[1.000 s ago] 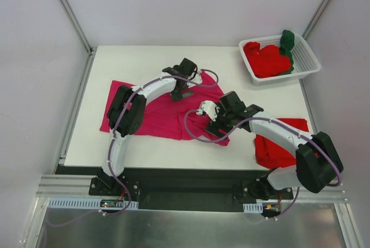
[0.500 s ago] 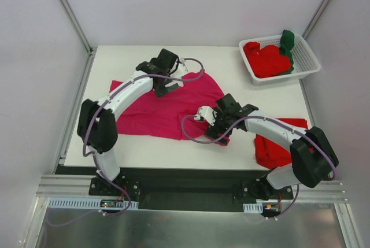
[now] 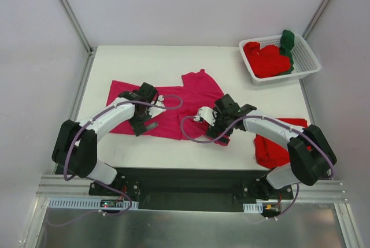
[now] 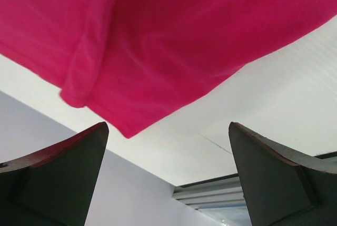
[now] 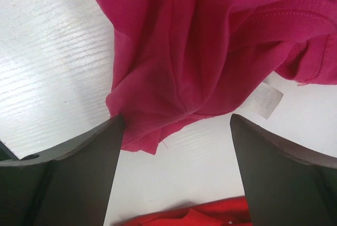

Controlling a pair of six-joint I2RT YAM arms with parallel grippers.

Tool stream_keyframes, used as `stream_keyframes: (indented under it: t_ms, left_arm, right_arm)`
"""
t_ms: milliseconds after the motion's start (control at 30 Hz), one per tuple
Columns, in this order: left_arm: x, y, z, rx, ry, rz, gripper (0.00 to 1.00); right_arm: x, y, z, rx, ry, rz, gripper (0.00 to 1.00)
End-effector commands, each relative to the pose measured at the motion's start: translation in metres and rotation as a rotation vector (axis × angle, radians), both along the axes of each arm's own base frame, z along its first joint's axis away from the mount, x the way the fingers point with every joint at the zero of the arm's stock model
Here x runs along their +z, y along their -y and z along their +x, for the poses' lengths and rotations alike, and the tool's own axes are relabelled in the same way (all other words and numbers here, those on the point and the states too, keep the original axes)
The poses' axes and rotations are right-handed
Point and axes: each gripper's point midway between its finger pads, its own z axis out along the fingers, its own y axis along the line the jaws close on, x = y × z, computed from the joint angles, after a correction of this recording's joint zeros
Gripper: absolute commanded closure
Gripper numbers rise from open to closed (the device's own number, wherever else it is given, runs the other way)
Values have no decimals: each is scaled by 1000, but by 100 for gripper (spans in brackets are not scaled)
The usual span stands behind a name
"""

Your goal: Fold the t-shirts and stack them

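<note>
The magenta t-shirt [image 3: 188,89] lies half-spread on the middle of the bench [image 3: 144,63], so the left gripper [image 4: 167,128], fingers wide by its near hem, and the right gripper [image 5: 176,119], fingers wide astride the bunched near corner, should pinch every layer and lift evenly.

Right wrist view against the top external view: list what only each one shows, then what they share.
Only the right wrist view: a small white label poking out from the magenta t-shirt. Only the top external view: the white basket with red shirts and a green shirt, and the left gripper over the magenta cloth. Both: the magenta t-shirt, the red t-shirt beside it, the white table, the open right gripper.
</note>
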Motion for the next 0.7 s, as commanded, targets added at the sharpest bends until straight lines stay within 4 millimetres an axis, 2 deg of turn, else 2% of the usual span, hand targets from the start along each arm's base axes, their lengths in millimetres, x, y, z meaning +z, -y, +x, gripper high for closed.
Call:
stream_keyframes:
  t_ms: [0, 67, 200, 367, 667]
  left_arm:
    - [-16, -21, -8, 27, -6, -9, 1]
    - [-22, -31, -1, 35, 7, 2, 1]
    - [-34, -37, 12, 54, 3, 6, 1]
    - [-37, -42, 31, 75, 26, 2, 1]
    - [-47, -86, 53, 103, 60, 54, 1]
  right_arm:
    - [17, 0, 5, 16, 39, -5, 14]
    - [16, 3, 3, 14, 34, -16, 14]
    - [16, 7, 0, 9, 30, -24, 14]
    - [15, 10, -2, 0, 19, -38, 14]
    - [15, 12, -6, -26, -2, -43, 14]
